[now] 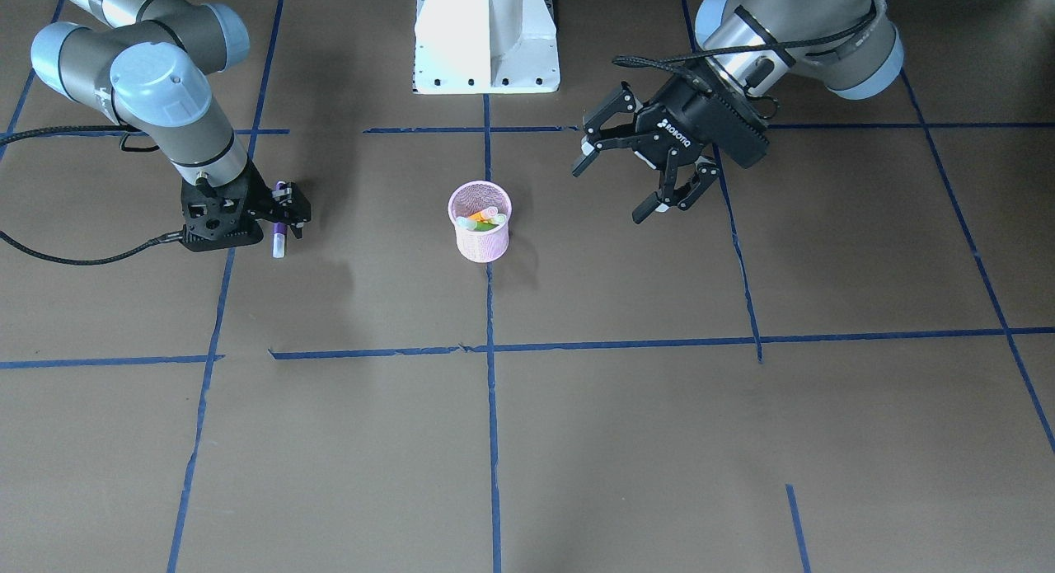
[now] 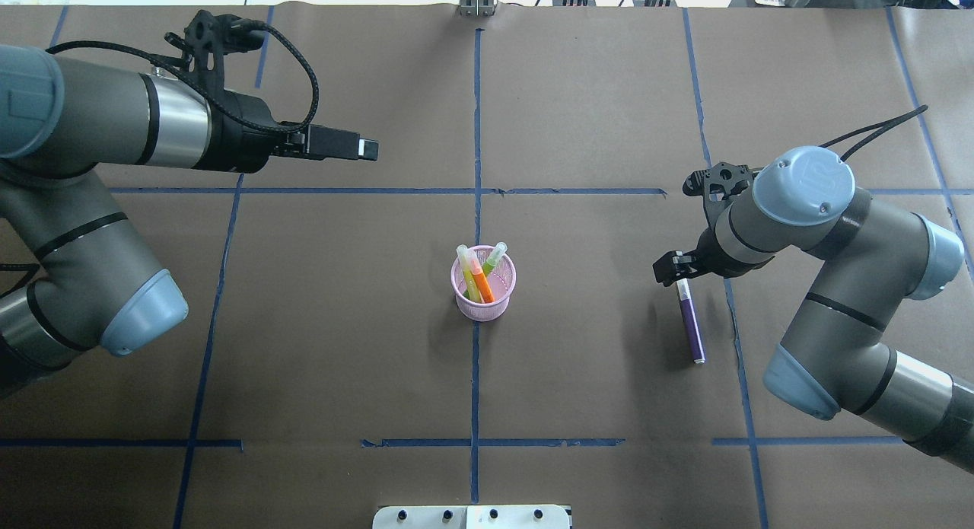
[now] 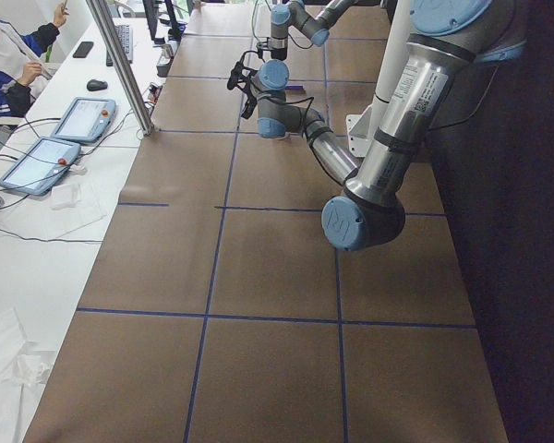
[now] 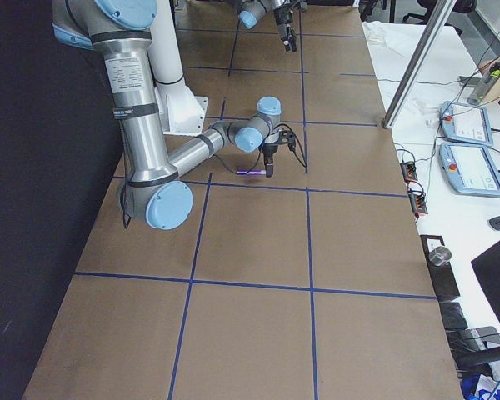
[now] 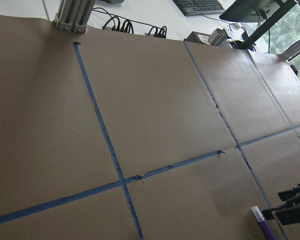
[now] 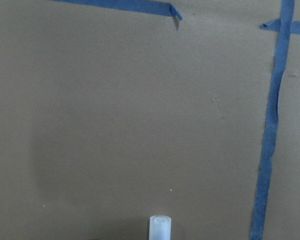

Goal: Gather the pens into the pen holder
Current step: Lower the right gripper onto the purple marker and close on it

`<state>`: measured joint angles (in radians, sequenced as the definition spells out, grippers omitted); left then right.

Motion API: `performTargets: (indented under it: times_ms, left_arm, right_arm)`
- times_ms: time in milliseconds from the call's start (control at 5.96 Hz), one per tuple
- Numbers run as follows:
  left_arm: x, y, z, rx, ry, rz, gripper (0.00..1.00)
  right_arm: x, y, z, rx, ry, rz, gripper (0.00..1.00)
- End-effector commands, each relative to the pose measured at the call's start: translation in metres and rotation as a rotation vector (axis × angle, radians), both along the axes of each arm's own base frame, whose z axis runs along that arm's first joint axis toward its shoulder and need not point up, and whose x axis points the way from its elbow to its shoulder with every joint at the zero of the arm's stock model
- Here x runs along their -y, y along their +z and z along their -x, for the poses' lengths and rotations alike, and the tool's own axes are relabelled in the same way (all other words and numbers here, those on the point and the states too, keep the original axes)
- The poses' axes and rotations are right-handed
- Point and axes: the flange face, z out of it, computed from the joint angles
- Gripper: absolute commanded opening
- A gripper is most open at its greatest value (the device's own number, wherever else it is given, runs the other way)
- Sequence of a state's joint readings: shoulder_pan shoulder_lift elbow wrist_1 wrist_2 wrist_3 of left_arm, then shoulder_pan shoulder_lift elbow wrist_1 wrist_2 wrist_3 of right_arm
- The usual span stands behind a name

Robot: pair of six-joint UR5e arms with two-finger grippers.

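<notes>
right gripper (image 1: 283,213) open above purple pen (image 2: 691,327), well clear of pen holder (image 2: 483,283) | left gripper (image 1: 639,165) wide open, empty | orange pen (image 2: 479,279), green pen (image 2: 493,258) already in; you carry purple over next

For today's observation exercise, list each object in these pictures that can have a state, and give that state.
Purple pen: lying on the table under the open right gripper.
Orange pen: standing in the pen holder.
Green pen: standing in the holder.
Pen holder: upright.
Left gripper: open, empty.

brown table (image 1: 577,441) with blue tape lines (image 1: 492,408) — tablets (image 3: 83,118), a seated person (image 3: 9,65)
</notes>
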<state>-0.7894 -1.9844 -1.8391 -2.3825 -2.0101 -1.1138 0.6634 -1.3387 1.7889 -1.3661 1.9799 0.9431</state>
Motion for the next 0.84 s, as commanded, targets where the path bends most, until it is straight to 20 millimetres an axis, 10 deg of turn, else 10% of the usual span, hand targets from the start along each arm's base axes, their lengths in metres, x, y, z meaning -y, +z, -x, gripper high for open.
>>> performTargets:
  times_ms: [0,672]
  left_arm:
    - [0.000,0.003,0.002,0.003,0.000,0.003,1.00]
    - [0.000,0.002,0.002,0.000,0.000,-0.002,1.00]
  right_arm:
    - [-0.007,0.002,0.013,0.000,-0.009,0.018,0.99]
    - [-0.013,0.014,0.019,-0.019,-0.021,0.039,0.91]
